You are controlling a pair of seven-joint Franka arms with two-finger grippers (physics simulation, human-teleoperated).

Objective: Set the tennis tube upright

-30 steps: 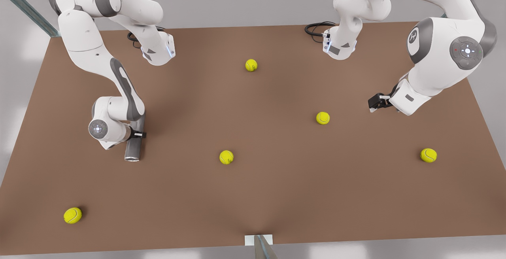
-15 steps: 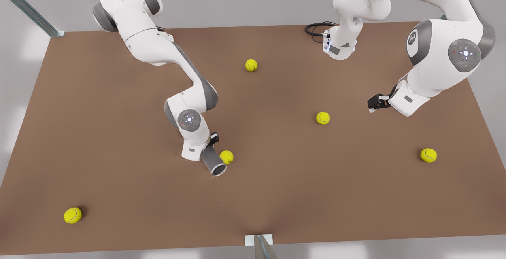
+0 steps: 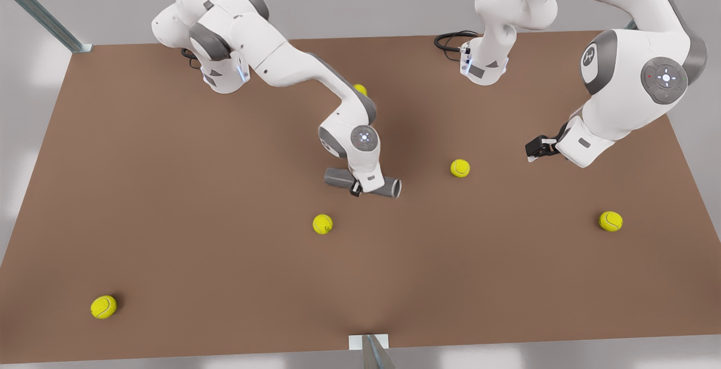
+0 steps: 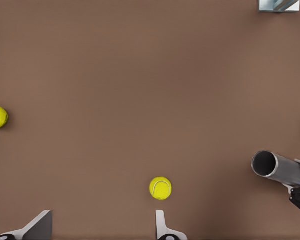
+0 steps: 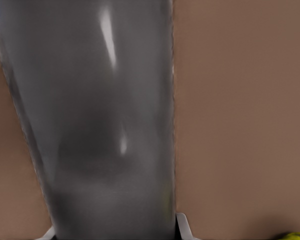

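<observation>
Brown table (image 3: pixel 169 200): five tennis balls (image 3: pixel 323 223), one tennis tube (image 3: pixel 338 178).

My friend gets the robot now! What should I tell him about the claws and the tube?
Right claw: shut on the tennis tube, held above mid-table, lying sideways, open end toward the front view's right.
Left claw: open, waiting above the table on the front view's right, holding nothing.
Done: tube grasped and lifted.
Left: tip it upright, set it down, let go.
</observation>
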